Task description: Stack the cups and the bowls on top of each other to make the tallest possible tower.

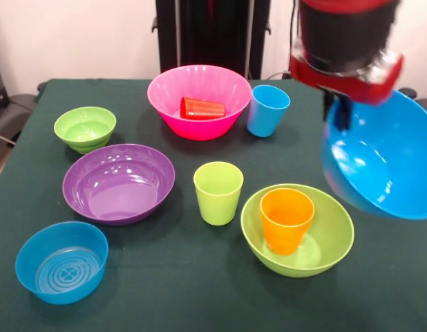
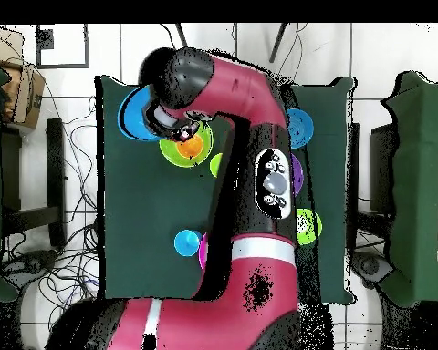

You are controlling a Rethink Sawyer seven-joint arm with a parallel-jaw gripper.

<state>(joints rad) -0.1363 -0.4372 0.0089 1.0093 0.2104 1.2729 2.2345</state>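
My gripper (image 1: 338,114) is shut on the rim of the large blue bowl (image 1: 383,162) and holds it tilted in the air at the right, above and beside the large lime green bowl (image 1: 334,238). The orange cup (image 1: 287,220) stands upright inside that green bowl. In the overhead view the blue bowl (image 2: 131,114) hangs left of the orange cup (image 2: 190,146). The lime green cup (image 1: 217,192) stands mid-table. The light blue cup (image 1: 268,109) stands by the large pink bowl (image 1: 200,111), which holds the red cup (image 1: 202,108) on its side.
The large purple bowl (image 1: 119,182) sits left of centre. The small lime green bowl (image 1: 85,128) is at the far left. The small blue bowl with ringed base (image 1: 61,261) is at the near left corner. The arm (image 2: 250,118) covers much of the table from overhead.
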